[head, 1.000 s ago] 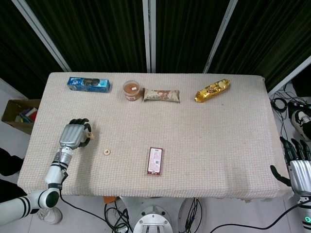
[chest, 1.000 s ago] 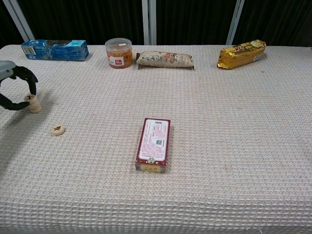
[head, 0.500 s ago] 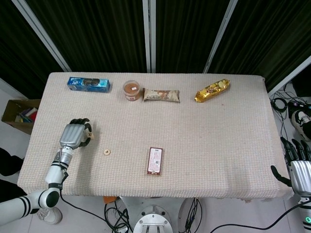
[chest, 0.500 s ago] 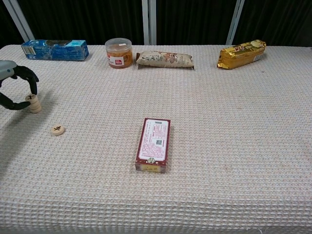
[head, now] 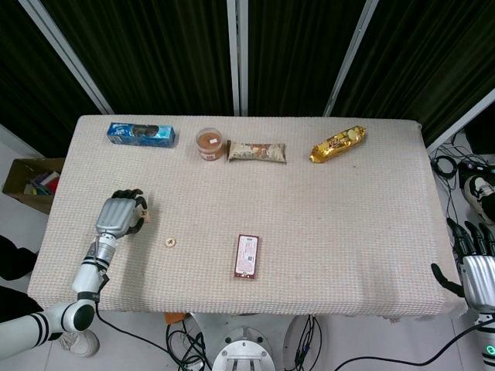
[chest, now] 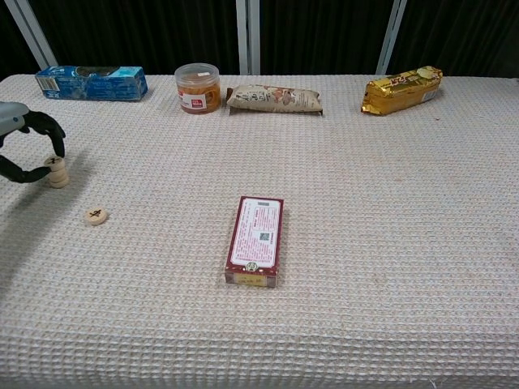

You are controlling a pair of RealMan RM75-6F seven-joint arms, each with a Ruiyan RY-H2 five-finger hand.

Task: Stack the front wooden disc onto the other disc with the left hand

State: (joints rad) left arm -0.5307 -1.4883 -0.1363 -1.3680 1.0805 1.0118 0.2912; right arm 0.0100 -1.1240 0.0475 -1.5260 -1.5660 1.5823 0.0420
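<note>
A small wooden disc (chest: 96, 215) with a dark mark lies flat on the table cloth, also seen in the head view as the disc (head: 170, 243). Behind it and to the left stands a short stack (chest: 57, 173) of three discs. My left hand (chest: 24, 150) curls round that stack, a fingertip and the thumb pinching the top disc. From above, the left hand (head: 120, 214) covers only part of the stack. My right hand (head: 472, 263) hangs off the table's right front corner, fingers spread and holding nothing.
A red flat box (chest: 256, 241) lies mid-table. Along the back edge are a blue biscuit box (chest: 91, 83), a clear-lidded tub (chest: 198, 87), a snack bar wrapper (chest: 273, 99) and a golden packet (chest: 403, 89). A cardboard box (head: 31, 182) sits on the floor to the left.
The left hand and the top disc have barely moved. The lone disc and the right hand have not moved.
</note>
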